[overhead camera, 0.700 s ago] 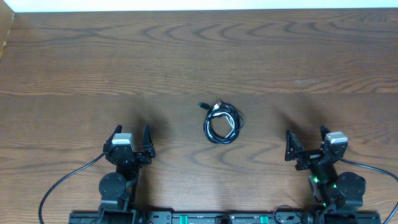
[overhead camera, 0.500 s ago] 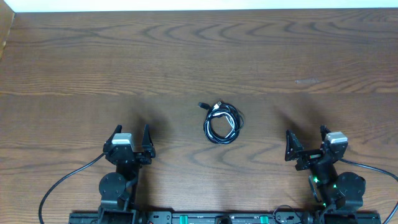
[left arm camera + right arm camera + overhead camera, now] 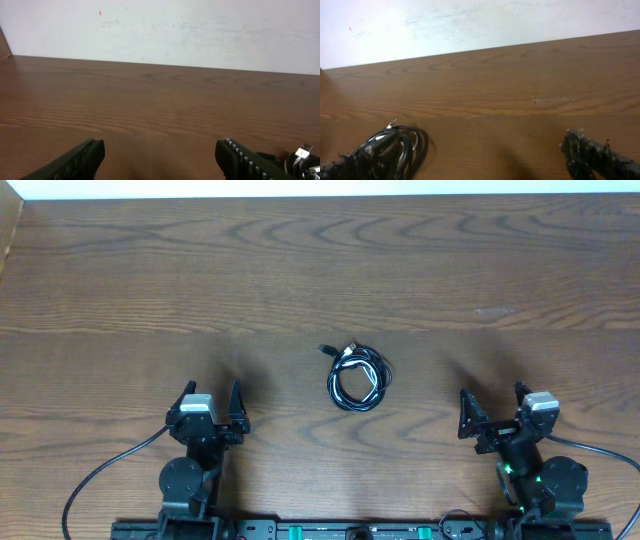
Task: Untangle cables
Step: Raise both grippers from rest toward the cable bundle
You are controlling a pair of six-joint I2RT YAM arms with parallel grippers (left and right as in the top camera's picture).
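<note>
The cables (image 3: 357, 377) lie as one small coiled bundle of black and white cord with small plug ends, at the middle of the wooden table. My left gripper (image 3: 211, 392) is open and empty, near the front edge, left of and nearer than the bundle. My right gripper (image 3: 492, 402) is open and empty, right of and nearer than the bundle. In the left wrist view the gripper (image 3: 160, 150) stands wide open and the bundle (image 3: 302, 161) peeks in at the lower right. In the right wrist view the gripper (image 3: 470, 152) is open, with the bundle (image 3: 402, 145) by its left finger.
Thick black wires run from the grippers' wrists at the front left (image 3: 100, 472) and front right (image 3: 600, 450). A pale scuff (image 3: 493, 310) marks the table at right. The table's far edge meets a white wall (image 3: 200, 30).
</note>
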